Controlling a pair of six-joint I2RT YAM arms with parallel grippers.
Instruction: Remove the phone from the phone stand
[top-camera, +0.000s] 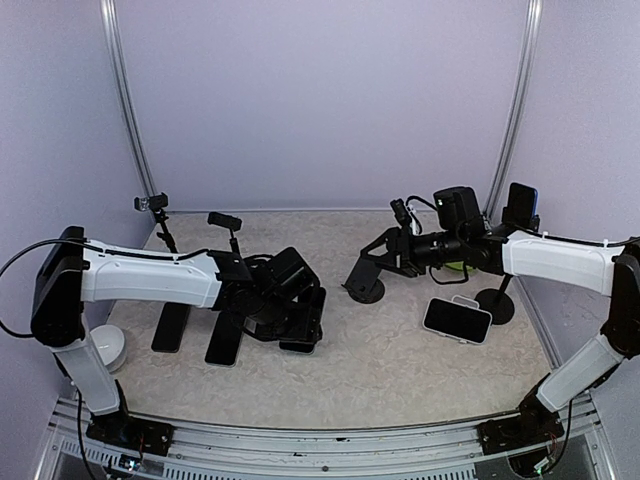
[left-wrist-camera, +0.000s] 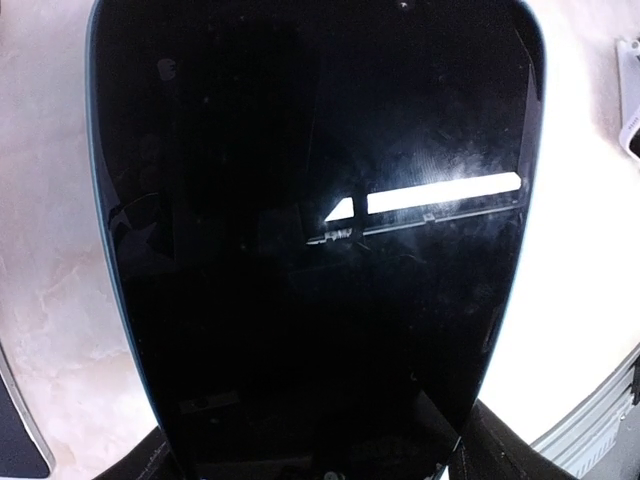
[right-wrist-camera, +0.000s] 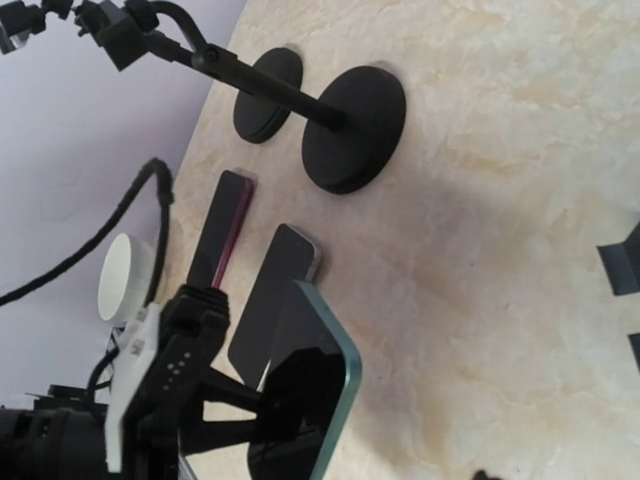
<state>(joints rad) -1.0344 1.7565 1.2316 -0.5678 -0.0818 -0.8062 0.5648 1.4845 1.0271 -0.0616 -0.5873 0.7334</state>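
Observation:
A phone (left-wrist-camera: 300, 150) with a dark screen and a teal edge fills the left wrist view. My left gripper (left-wrist-camera: 320, 462) is shut on its near end, with black fingers (left-wrist-camera: 500, 450) at both bottom corners. From the right wrist, that phone (right-wrist-camera: 320, 400) is tilted a little above the table, away from every stand. Two empty phone stands (top-camera: 225, 222) rise behind the left arm. My right gripper (top-camera: 392, 245) hovers open beside a black stand (top-camera: 365, 285) and holds nothing. Another phone (top-camera: 521, 205) sits on a stand at the right.
Two phones (top-camera: 170, 325) (top-camera: 225, 342) lie flat under the left arm. A white-edged phone (top-camera: 457, 318) lies on the table near a round stand base (top-camera: 495, 305). A white puck (top-camera: 108, 345) sits at the left. The two round stand bases (right-wrist-camera: 355, 125) lie beyond the phones.

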